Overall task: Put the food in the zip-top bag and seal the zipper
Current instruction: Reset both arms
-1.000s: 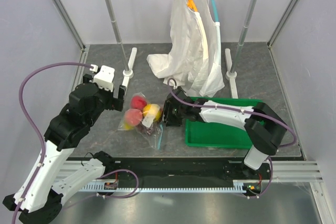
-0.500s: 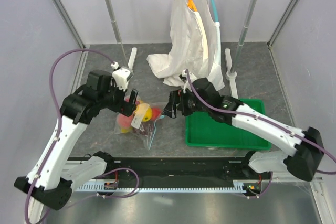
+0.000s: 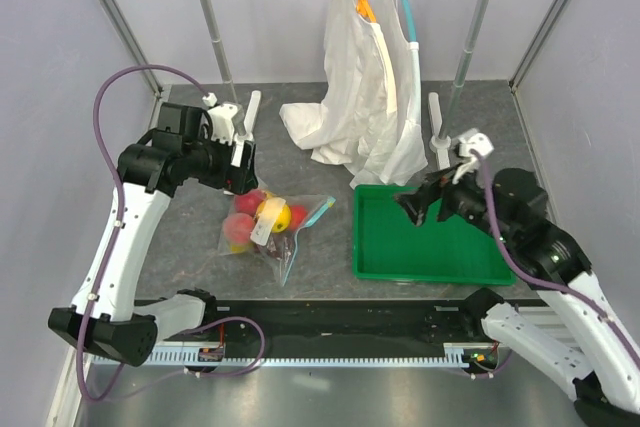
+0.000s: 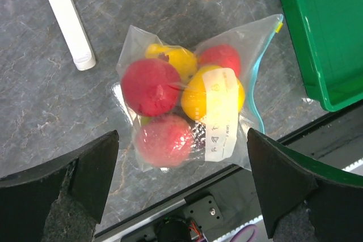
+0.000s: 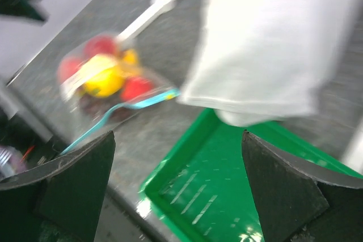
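1. Your left gripper (image 3: 240, 165), bent downward, hangs with its jaws spread and empty at 11 o'clock of the zip-top bag (image 3: 303, 209).
2. Your right gripper (image 3: 415, 205), also spread and empty, hovers over the green tray (image 3: 430, 265), at 3 o'clock of the bag.
3. The food (image 3: 262, 219) lies inside the bag.

Food (image 3: 262, 217) inside zip-top bag (image 3: 302, 209), zipper (image 3: 308, 237) apparently sealed

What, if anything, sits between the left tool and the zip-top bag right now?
Nothing visible. The open left tool hangs directly over the zip-top bag, which lies on bare table. The white rack foot and green tray sit off to either side.
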